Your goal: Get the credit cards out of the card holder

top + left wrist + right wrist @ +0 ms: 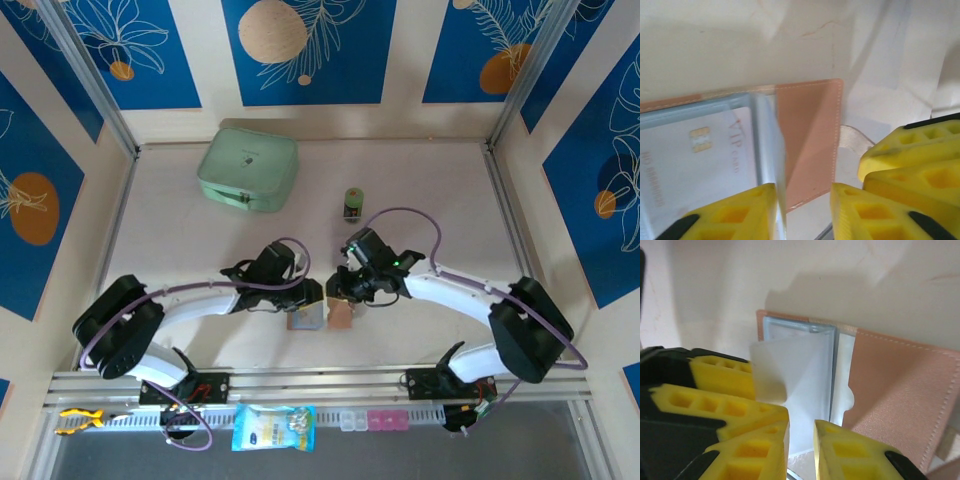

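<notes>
The card holder lies opened on the table, nearer the arm bases than anything else at work. Its pinkish-brown cover is on its right half and its pale inner leaves are on its left. Inside it, the left wrist view shows a pale credit card with a gold chip and "VIP" print, still tucked behind a clear sleeve. In the overhead view no card lies loose beside the holder (what the other sleeves hold I cannot tell). So, as I judge it, nothing is out yet — the holder is open, and every extraction is left to do.

Both tools meet right over the holder. The left gripper stands above its fold with a plain gap between its yellow fingers. The sleeve's edge sits against one finger's inner face and the cover shows through the gap, so it has hold of nothing that I can see. The right gripper is drawn in to a narrow slot. A translucent inner leaf, lifted off the holder, runs down behind that slot and does not look pinched there.

Beyond the holder stands a small green-and-black cylinder, apart from it. Farther beyond, off toward the holder's far left, sits a mint-green case — neither is part of the work.
</notes>
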`<state>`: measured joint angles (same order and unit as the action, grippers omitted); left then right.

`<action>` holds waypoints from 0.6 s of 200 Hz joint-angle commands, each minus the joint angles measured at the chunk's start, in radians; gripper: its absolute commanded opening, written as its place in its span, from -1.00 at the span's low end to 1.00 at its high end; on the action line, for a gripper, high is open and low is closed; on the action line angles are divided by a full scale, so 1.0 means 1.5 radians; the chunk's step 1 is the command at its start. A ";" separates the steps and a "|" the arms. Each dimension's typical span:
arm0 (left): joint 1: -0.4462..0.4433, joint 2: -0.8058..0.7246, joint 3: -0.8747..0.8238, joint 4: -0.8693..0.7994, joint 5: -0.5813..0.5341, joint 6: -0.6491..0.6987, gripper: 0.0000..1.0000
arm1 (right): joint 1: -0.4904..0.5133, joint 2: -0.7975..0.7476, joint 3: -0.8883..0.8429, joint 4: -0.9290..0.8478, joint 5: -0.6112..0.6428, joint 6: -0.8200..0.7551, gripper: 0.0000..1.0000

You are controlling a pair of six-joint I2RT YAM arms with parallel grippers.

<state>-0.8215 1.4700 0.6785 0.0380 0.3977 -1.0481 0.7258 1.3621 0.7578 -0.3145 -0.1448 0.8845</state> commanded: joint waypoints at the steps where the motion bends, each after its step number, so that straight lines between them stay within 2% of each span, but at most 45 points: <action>1: -0.015 0.023 0.037 -0.016 0.016 0.010 -0.24 | -0.021 -0.048 -0.023 -0.041 0.016 0.002 -0.58; 74: -0.047 0.130 0.114 0.004 0.035 0.010 0.04 | -0.100 -0.183 -0.078 -0.082 -0.004 -0.004 -0.57; 120: -0.052 0.153 0.132 0.013 0.038 0.003 0.11 | -0.109 -0.207 -0.087 -0.089 -0.013 0.002 -0.58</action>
<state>-0.8928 1.6962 0.8482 0.0456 0.4366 -1.0458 0.5663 1.0695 0.6395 -0.4206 -0.1360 0.8841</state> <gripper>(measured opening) 0.550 0.214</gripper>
